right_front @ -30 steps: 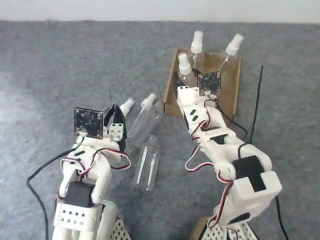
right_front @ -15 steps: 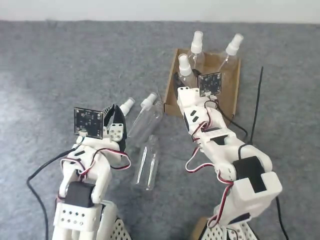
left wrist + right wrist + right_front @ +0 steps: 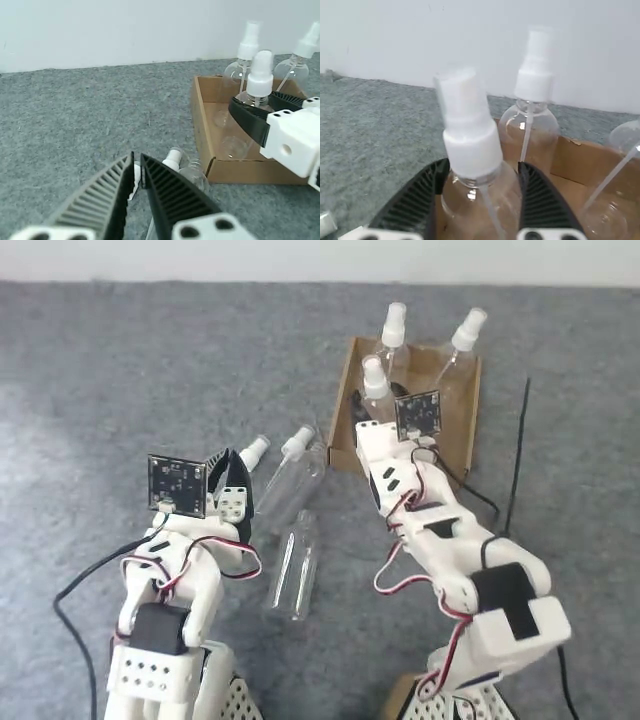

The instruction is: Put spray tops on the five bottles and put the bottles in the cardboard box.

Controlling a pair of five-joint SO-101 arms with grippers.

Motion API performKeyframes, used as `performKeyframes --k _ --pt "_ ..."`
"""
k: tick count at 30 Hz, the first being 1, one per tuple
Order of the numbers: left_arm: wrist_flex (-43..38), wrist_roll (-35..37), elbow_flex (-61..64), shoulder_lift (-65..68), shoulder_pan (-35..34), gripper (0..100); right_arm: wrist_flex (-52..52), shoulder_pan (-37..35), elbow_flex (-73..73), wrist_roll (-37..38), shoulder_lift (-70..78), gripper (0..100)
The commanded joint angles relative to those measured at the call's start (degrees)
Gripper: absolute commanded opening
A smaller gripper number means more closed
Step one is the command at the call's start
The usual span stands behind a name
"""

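Observation:
My right gripper [image 3: 368, 408] is opening around a clear bottle with a white spray top [image 3: 375, 373], upright inside the cardboard box [image 3: 342, 430]. In the right wrist view its black fingers [image 3: 415, 200] flank the bottle [image 3: 470, 145] just below the cap. Two more topped bottles [image 3: 392, 328] [image 3: 465, 332] stand at the back of the box. On the carpet a topped bottle [image 3: 292, 475] lies on its side, with a bare bottle [image 3: 295, 565] lying nearer the arms. My left gripper [image 3: 236, 462] is shut, beside a loose spray top [image 3: 255, 450]. That gripper [image 3: 136, 167] points toward the back.
Grey carpet covers the table, open to the left and behind the lying bottles. A black cable [image 3: 518, 440] runs along the right side of the box. The box's near wall [image 3: 250, 170] stands between the lying bottles and the upright ones.
The right arm has shifted slightly with its bottle inside the box, and the cable beside it swayed. The left arm has not moved.

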Motion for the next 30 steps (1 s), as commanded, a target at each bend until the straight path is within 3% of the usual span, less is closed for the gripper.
performKeyframes --k 1,10,30 --pt "-1.9 -0.1 -0.5 -0.8 -0.4 2 0.2 0.9 1.4 1.1 -4.8 10.6" --pt "-1.8 -0.1 -0.5 -0.8 -0.2 2 0.4 0.6 1.8 1.1 -5.1 21.0" --pt "-1.8 -0.1 -0.5 -0.8 -0.1 2 0.3 0.6 1.5 1.3 -5.8 21.4"
